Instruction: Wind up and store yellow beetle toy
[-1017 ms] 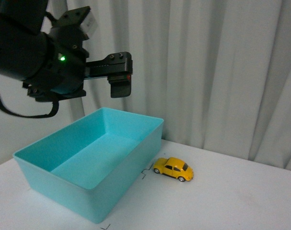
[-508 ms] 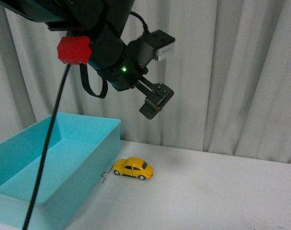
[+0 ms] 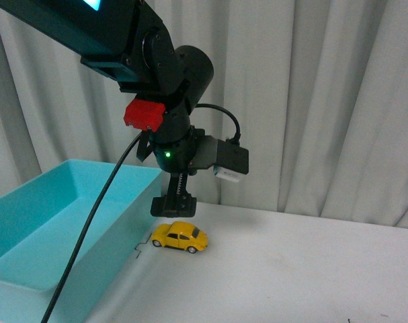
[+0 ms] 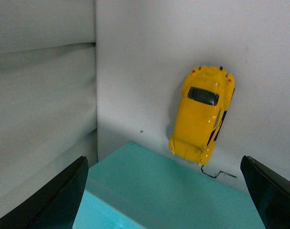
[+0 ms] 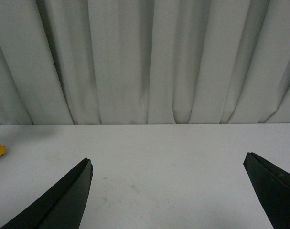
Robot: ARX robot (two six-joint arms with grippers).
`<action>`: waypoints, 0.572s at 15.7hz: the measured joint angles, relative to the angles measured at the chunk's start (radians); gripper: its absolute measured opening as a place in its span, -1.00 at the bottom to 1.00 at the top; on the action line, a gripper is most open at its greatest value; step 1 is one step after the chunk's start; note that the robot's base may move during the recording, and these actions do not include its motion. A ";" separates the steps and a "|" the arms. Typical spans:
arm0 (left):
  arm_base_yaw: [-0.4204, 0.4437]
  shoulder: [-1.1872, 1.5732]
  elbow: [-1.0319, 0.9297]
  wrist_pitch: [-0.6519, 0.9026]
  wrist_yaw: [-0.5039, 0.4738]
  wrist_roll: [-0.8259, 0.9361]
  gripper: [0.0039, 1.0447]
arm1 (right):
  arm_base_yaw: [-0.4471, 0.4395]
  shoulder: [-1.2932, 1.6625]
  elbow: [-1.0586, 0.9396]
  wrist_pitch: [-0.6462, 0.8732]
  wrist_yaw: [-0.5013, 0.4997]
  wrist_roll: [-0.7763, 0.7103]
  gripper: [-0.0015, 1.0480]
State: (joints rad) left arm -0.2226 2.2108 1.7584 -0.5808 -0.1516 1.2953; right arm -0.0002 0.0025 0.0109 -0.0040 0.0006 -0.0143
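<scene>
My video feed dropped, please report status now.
Left end effector open, over beetle. Right end effector open, empty. Toy on table beside bin. Nothing blocking.

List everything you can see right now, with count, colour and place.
yellow beetle toy: one, yellow with dark windows, on the table beside the bin's right wall
bin: one, turquoise, open-topped, on the table's left side
table: one, white
curtain: pale grey, pleated, behind the table
cable: one, black, hanging in front of the bin
left gripper: one, black, open, just above the yellow beetle toy
right gripper: one, black, open, over the table
</scene>
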 joint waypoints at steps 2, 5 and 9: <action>0.002 0.050 0.041 -0.048 -0.011 0.070 0.88 | 0.000 0.000 0.000 0.000 0.000 0.000 0.87; -0.003 0.136 0.090 -0.072 -0.031 0.086 0.88 | 0.000 0.000 0.000 0.000 0.000 0.000 0.87; -0.014 0.173 0.093 -0.097 -0.042 0.006 0.88 | 0.000 0.000 0.000 0.000 0.000 0.000 0.87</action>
State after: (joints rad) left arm -0.2363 2.3836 1.8519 -0.6781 -0.1936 1.3018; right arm -0.0002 0.0025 0.0109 -0.0044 0.0006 -0.0147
